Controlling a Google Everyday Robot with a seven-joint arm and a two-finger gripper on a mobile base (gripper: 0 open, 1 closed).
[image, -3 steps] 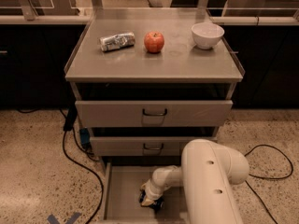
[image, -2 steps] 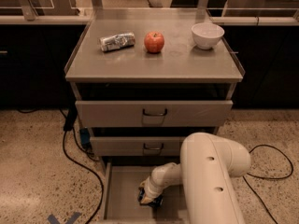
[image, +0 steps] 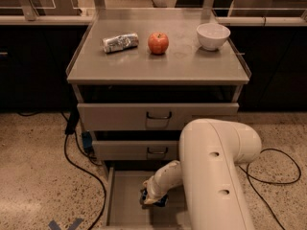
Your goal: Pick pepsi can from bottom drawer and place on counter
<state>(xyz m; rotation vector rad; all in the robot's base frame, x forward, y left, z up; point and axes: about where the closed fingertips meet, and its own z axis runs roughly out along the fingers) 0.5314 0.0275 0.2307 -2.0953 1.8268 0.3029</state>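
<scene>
At far left a black cable trails over the speckled floor beside the cabinet, clear of the work. Next comes the bottom drawer, pulled out with its bare floor showing along the left wall. Down in it, near the middle, the pincer sits right over the pepsi can. Only slivers of blue show at its edges, but the pincer has clamped the can and is lifting it, still within the drawer. This looks like the lift after the grasp. To do it well, the hold should be firm and square across the can's body throughout the lift. The rise should go straight up until the can clears the drawer's low walls, and come outward before climbing, because the two closed drawers overhang just above. On the worktop a silver-white can lies on its side at left, with an apple just right of it and a white bowl further right. The bare front strip looks the safest landing spot. At right the broad white arm hides the drawer's right side.
</scene>
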